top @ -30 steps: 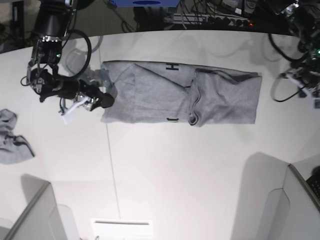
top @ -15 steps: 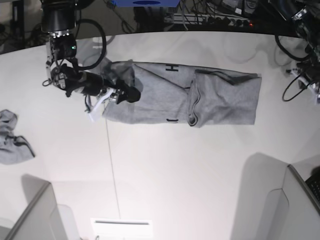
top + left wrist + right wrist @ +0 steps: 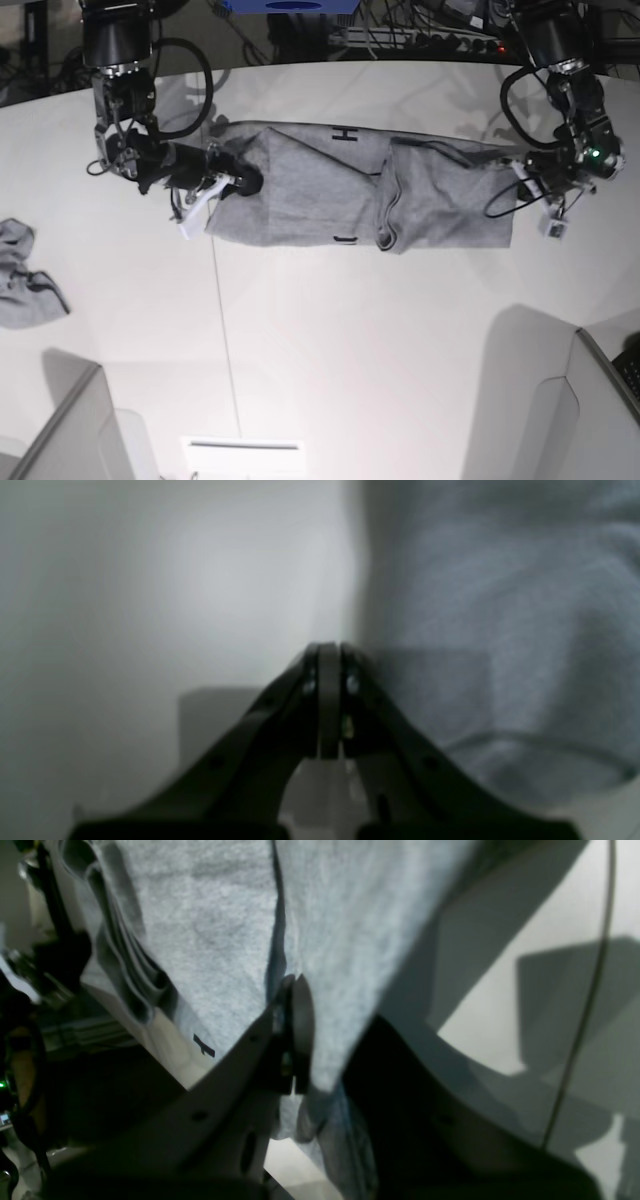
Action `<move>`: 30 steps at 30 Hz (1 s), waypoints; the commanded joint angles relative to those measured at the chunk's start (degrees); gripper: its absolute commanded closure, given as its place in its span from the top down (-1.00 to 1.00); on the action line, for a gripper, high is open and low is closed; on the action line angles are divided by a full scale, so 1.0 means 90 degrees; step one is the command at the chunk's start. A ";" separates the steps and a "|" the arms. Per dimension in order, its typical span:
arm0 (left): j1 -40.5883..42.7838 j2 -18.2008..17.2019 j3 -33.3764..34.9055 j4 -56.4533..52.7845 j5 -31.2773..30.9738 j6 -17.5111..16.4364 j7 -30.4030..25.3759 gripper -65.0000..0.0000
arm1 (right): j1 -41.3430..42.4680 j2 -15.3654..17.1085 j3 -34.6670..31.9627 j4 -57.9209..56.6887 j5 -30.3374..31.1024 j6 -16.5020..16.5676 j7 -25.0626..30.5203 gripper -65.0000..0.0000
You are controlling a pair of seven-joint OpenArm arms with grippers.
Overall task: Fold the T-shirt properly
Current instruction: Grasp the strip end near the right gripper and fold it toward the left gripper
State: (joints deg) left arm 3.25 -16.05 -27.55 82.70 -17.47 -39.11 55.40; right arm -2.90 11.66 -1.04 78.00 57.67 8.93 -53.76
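The heather-grey T-shirt (image 3: 300, 190) lies as a long folded strip across the far part of the white table (image 3: 350, 350), with black lettering showing at its edges. At its left end my right gripper (image 3: 248, 184) is shut on the T-shirt. The right wrist view shows grey cloth (image 3: 225, 915) pinched in that gripper (image 3: 325, 1040), between its fingers. My left gripper (image 3: 521, 180) sits at the strip's right edge. In the left wrist view this gripper (image 3: 327, 652) is shut and empty, with the T-shirt (image 3: 500, 605) just beside it.
A small crumpled grey cloth (image 3: 25, 275) lies at the table's left edge. Grey box corners rise at the lower left (image 3: 70, 430) and lower right (image 3: 590, 410). A white sheet (image 3: 242, 447) sits at the front edge. Cables and equipment (image 3: 420, 35) line the back.
My right gripper moved right onto the T-shirt's left end and shut on the cloth. My left arm came in from the right edge to the strip's right end.
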 commanded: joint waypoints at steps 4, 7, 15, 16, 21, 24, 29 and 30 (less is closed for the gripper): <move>-0.0092 -0.0224 0.0722 -0.0158 -0.0017 -0.0035 -0.0221 -1.00 | 0.0219 0.0223 -0.0017 0.0081 -0.0102 -0.0968 0.0019 -1.00; -0.0209 -0.0272 0.1210 -0.0129 -0.0017 -0.0035 -0.0202 -1.00 | 0.0395 0.0399 -0.0036 0.0286 -0.0278 -0.1437 0.0068 -1.00; -0.0590 -0.0038 0.1552 -0.0168 -0.0027 -0.0035 -0.0192 -1.00 | 0.0434 0.0389 -0.0036 0.1536 -0.1382 -0.1700 -0.0313 -1.00; -0.0649 -0.0009 0.1552 -0.0177 -0.0027 -0.0035 -0.0182 -1.00 | 0.0463 0.0389 -0.0036 0.1722 -0.1450 -0.1700 -0.0401 -1.00; -0.0961 -0.0028 0.1992 -0.0246 -0.0027 -0.0035 -0.0182 -1.00 | 0.0502 0.0389 -0.0046 0.2699 -0.1529 -0.1700 -0.0772 -1.00; -0.1040 -0.0028 0.2138 -0.0314 -0.0027 -0.0035 -0.0182 -1.00 | 0.0571 0.0155 -0.0017 0.3109 -0.1529 -0.1700 -0.1045 -1.00; -0.1167 -0.0048 0.2109 -0.0470 -0.0027 -0.0035 -0.0182 -1.00 | 0.0678 -0.0539 -0.0046 0.3285 -0.1568 -0.1700 -0.1338 -1.00; -0.1167 -0.0048 0.2128 -0.0431 -0.0027 -0.0035 -0.0182 -1.00 | 0.0708 -0.0685 -0.0046 0.3304 -0.1568 -0.1700 -0.1387 -1.00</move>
State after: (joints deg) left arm -6.35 -15.88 -8.29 77.97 -17.65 -39.11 53.76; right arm 2.26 5.13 -1.52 106.48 42.33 -6.66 -67.09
